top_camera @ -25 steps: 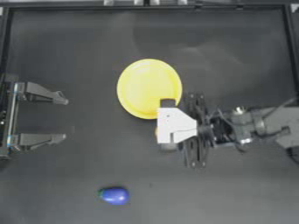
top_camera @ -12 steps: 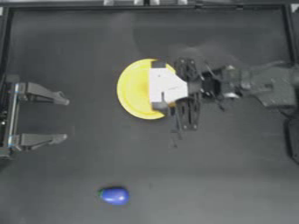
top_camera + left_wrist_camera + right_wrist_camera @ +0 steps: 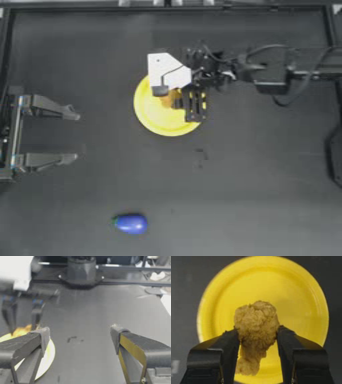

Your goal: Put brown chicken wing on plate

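At the left edge of the dark tabletop (image 3: 80, 200), the left gripper (image 3: 57, 134) is seen parked from above, its jaws spread wide with nothing between them. Near the front edge, well apart from everything else, a small rounded blue object with a green tip (image 3: 130, 223) is shown lying on the tabletop; it appears in neither wrist view. Further right, the large round bright yellow plate (image 3: 150, 117) is partly covered by the right gripper (image 3: 192, 104), which is reached in from the right and held over the plate's right half. From overhead, the small lumpy golden-brown chicken wing (image 3: 168, 100) is glimpsed only as an orange patch beside the gripper. The right wrist view makes the grip plain: the wing (image 3: 256, 331) is pinched between the two dark jaws, with the plate (image 3: 298, 298) directly behind it. Whether the wing touches the plate cannot be told. In the left wrist view, the plate's rim (image 3: 48, 356) and an orange glow of the wing (image 3: 21, 330) are caught beyond the left jaw.
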